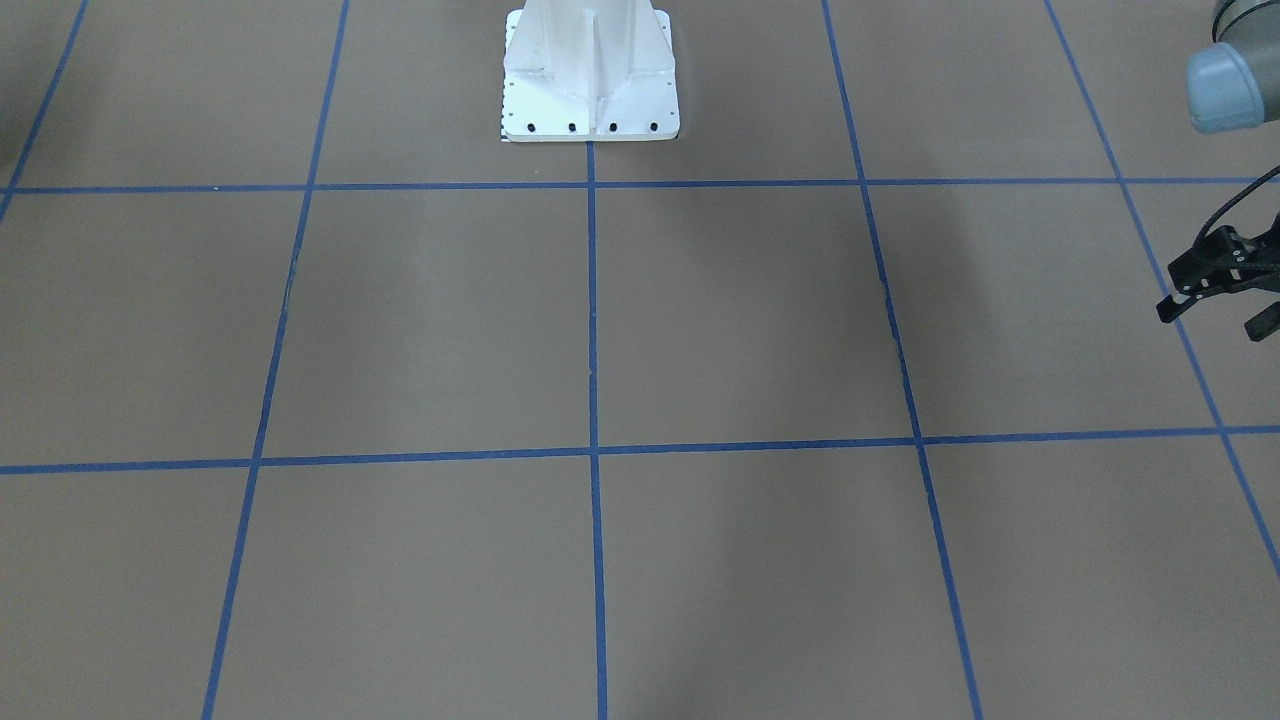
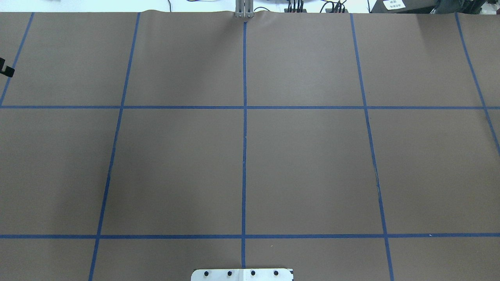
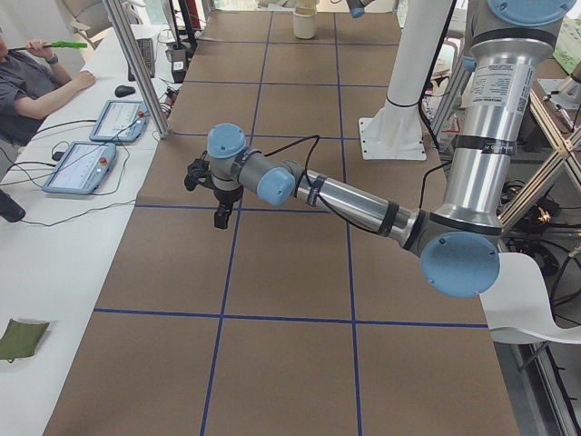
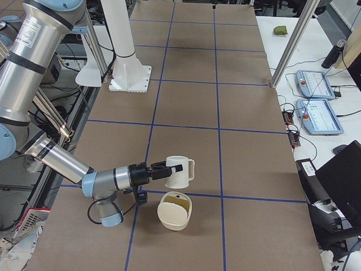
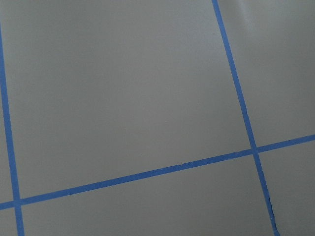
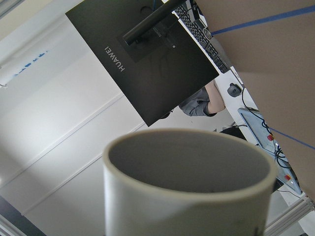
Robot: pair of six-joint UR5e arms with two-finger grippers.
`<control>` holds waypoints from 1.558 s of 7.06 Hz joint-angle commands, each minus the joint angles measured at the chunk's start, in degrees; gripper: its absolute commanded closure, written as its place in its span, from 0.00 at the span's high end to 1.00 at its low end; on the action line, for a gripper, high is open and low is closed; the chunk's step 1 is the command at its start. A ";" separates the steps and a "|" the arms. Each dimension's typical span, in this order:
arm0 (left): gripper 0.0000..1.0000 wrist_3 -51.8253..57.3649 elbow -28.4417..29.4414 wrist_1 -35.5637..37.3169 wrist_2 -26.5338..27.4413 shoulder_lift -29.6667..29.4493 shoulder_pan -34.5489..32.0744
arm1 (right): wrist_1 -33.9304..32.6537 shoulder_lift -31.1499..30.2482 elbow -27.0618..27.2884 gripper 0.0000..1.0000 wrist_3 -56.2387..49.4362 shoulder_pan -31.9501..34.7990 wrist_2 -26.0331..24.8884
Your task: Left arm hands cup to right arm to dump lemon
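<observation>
The right arm's gripper point(image 4: 169, 170) holds the white cup point(image 4: 180, 172) by its rim, well above the table and beside a white bowl point(image 4: 169, 217). In the right wrist view the cup point(image 6: 187, 206) fills the lower frame; its greyish inside looks empty. No lemon shows in the bowl. The left gripper point(image 1: 1215, 312) is open and empty at the table's left end, off the surface; it also shows in the exterior left view point(image 3: 213, 186). Only a black tip of it point(image 2: 6, 70) shows in the overhead view. The left wrist view shows only bare table.
The brown table point(image 2: 304, 164) carries a grid of blue tape lines. The white robot pedestal point(image 1: 590, 80) stands at the robot's edge. A side table with tablets point(image 4: 316, 101) and metal posts point(image 4: 293, 39) runs along the far side. An operator point(image 3: 36, 82) sits there.
</observation>
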 commanded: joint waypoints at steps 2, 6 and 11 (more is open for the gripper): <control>1.00 0.00 -0.06 0.00 0.00 0.14 0.00 | 0.08 2.63 0.43 0.47 -17.96 0.00 1.01; 1.00 -0.09 0.03 0.09 -0.09 0.14 0.09 | -0.01 1.32 0.70 0.46 -55.41 0.18 16.72; 1.00 -0.09 0.82 0.09 0.00 0.14 0.53 | -13.42 0.61 0.70 0.49 -105.04 16.57 51.75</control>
